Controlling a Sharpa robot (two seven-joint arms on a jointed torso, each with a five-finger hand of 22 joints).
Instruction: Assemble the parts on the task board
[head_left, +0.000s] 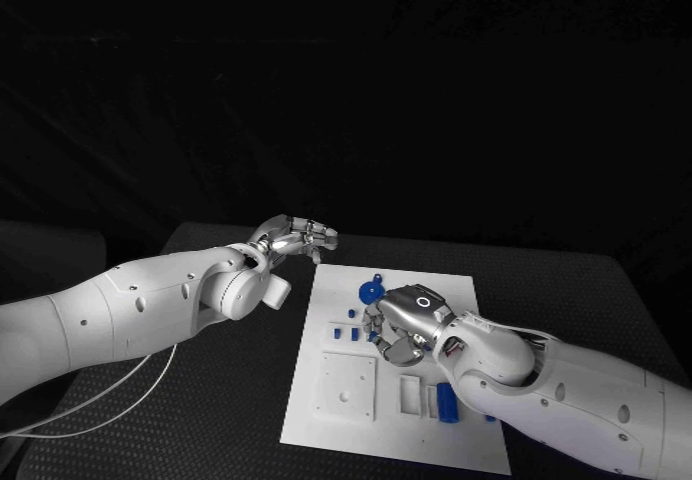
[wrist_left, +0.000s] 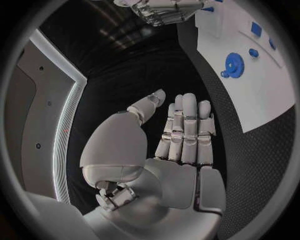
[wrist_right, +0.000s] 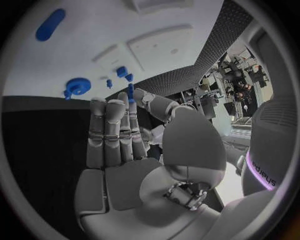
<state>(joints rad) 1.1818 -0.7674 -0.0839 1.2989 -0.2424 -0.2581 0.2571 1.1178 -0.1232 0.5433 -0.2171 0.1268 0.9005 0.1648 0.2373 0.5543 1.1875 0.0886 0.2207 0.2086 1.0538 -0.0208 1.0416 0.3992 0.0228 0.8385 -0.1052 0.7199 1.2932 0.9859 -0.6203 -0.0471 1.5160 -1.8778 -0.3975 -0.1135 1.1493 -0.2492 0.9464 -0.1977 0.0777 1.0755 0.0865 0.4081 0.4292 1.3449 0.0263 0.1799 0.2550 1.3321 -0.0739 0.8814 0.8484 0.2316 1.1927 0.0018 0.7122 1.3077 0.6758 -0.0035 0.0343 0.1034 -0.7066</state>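
The white task board lies in the middle of the black table. On it are a blue gear, several small blue pieces and a blue cylinder. My right hand hovers over the board's middle. In the right wrist view a thin blue peg sticks up between its thumb and the nearest finger, while the other fingers stay straight. My left hand hangs over the table off the board's far left corner, with its fingers straight and nothing in them.
A raised white block and slotted blocks sit on the board's near half. The gear and the board appear beyond my left hand. A white cable trails under the left arm.
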